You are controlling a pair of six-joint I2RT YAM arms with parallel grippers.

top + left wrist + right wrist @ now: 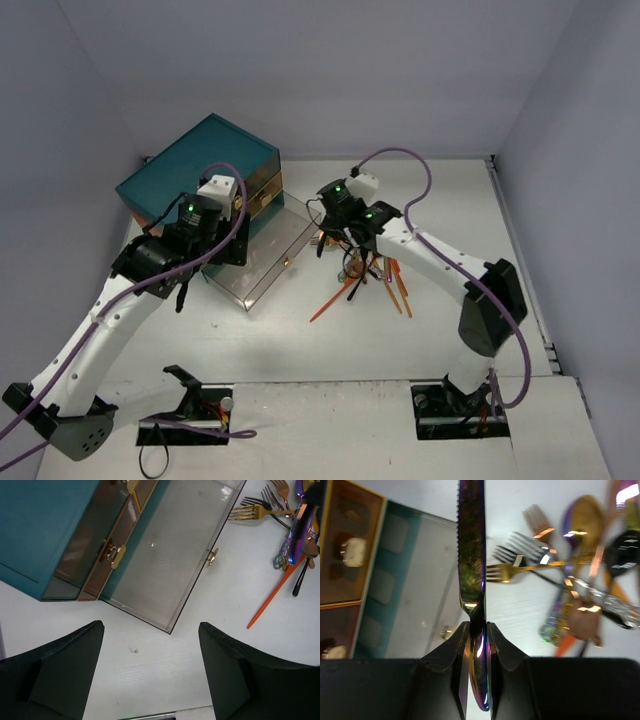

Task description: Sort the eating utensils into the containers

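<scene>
The teal chest [195,165] stands at the back left, its lowest clear drawer [262,265] pulled out with nothing in it; it also shows in the left wrist view [165,550]. A pile of forks, spoons and orange chopsticks [365,275] lies to its right. My right gripper [477,630] is shut on an iridescent knife [471,545], held between the drawer and the pile [335,232]. A gold fork [515,570] and spoons [590,515] lie beyond. My left gripper [150,630] is open and empty above the table by the drawer's near corner [200,272].
Two upper drawers with pale knobs [350,550] are shut. The drawer's small brass knob [212,556] faces the pile. A gold fork [272,597] lies nearest the drawer. Grey walls close the table in on three sides.
</scene>
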